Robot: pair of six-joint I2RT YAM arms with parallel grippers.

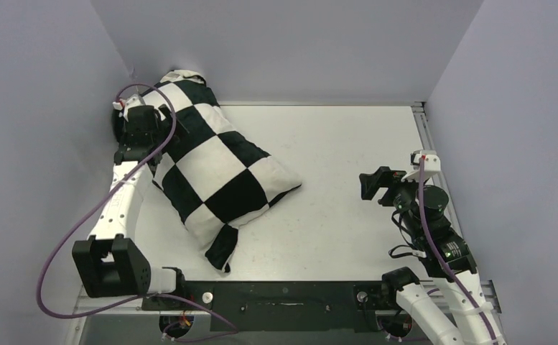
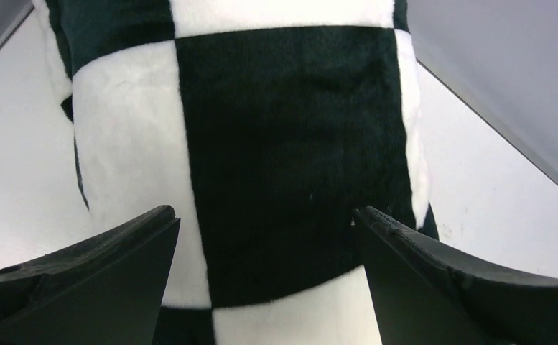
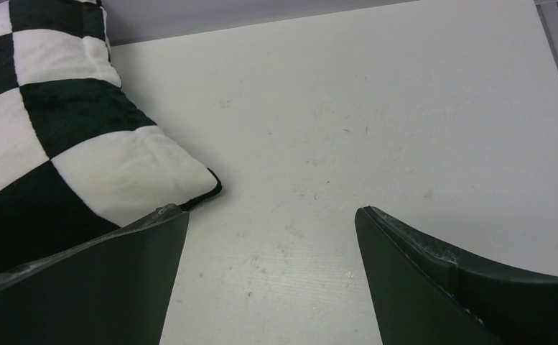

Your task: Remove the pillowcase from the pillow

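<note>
We are holding the left gripper (image 2: 265, 215) spread wide, the checkered pillowcase (image 2: 290, 144) directly ahead of it; the right gripper (image 3: 272, 212) is hanging parted, empty. Closing deep risks pinching the pillow along with the fabric.

the left arm (image 1: 118, 201) stretches far forward along the left side, its wrist turned inward toward the middle. the left gripper (image 2: 265, 215) has its jaws spread wide. the right arm (image 1: 434, 244) is folded close to its base; the right gripper (image 3: 272, 212) points left, tilted downward, jaws equally wide apart.
</note>
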